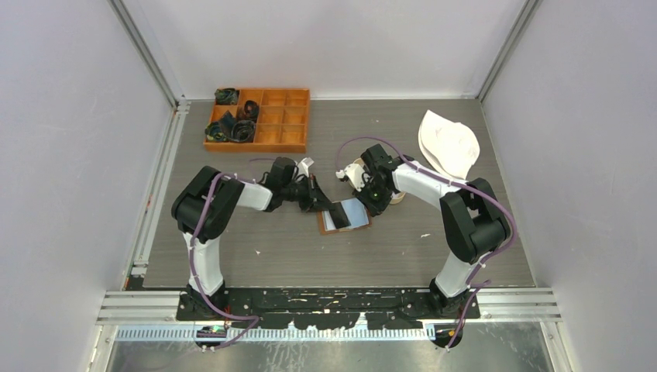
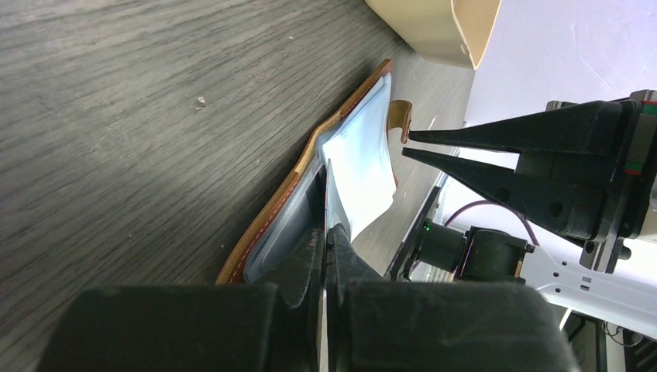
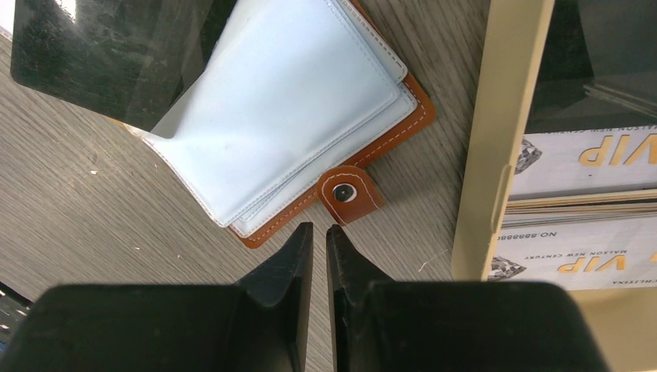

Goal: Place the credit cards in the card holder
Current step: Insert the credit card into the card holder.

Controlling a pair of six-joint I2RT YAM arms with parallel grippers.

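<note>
The card holder [image 1: 350, 219] lies open on the table, brown leather with pale blue sleeves [image 3: 287, 101] and a studded strap [image 3: 347, 194]. My left gripper [image 1: 319, 203] is shut on a black credit card [image 3: 101, 54]. In the left wrist view the card [image 2: 328, 190] shows edge-on between the jaws [image 2: 327, 229], its far edge at the holder's sleeves [image 2: 352, 167]. My right gripper [image 3: 319, 229] hovers just in front of the strap. Its fingers stand a narrow gap apart with nothing between them, and its tips [image 2: 406, 141] point at the strap's end.
A tan tray [image 3: 496, 139] holding more cards [image 3: 589, 194] stands just right of the holder, partly under the right arm [image 1: 403, 178]. An orange compartment box [image 1: 258, 118] sits at the back left. A white cloth [image 1: 448, 143] lies at the back right.
</note>
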